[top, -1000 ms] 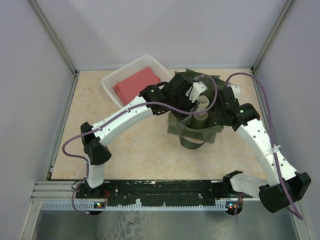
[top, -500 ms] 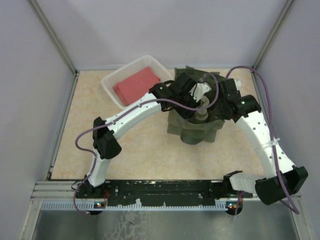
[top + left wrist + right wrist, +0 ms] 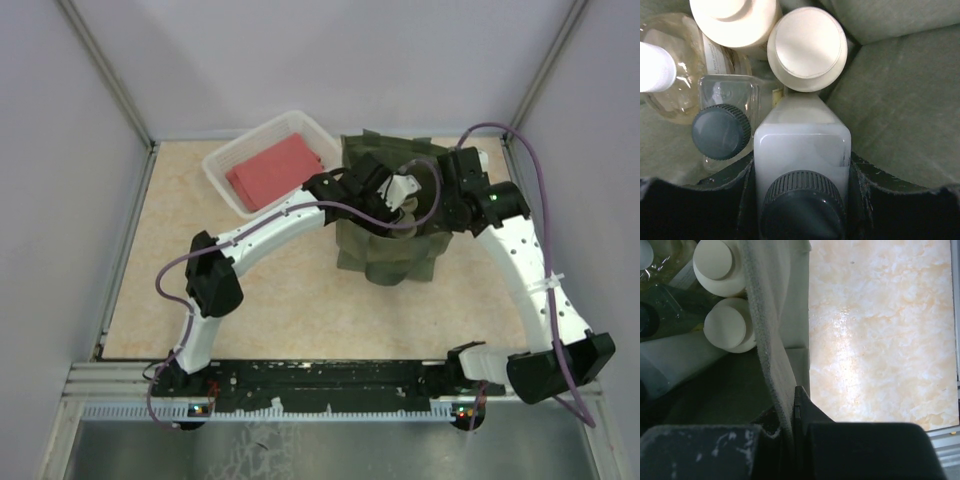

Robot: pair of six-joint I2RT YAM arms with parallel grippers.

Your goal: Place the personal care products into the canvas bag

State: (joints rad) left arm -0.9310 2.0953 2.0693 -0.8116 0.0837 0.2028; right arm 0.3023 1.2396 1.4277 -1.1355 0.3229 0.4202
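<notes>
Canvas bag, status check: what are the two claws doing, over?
Left gripper shut on grey bottle, low inside canvas bag. Right gripper pinching bag rim open. Four other bottles already inside; nothing blocking.

The bottles (image 3: 806, 49) sit inside the canvas bag (image 3: 395, 265), right of the basket (image 3: 215, 172).

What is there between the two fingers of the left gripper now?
A grey rectangular bottle with a dark cap, held by the left gripper inside the canvas bag; the left wrist view shows it.

The canvas bag (image 3: 385, 265) is crowded with bottles (image 3: 807, 47) — open table (image 3: 290, 300) in front, white basket (image 3: 222, 185) at left.
</notes>
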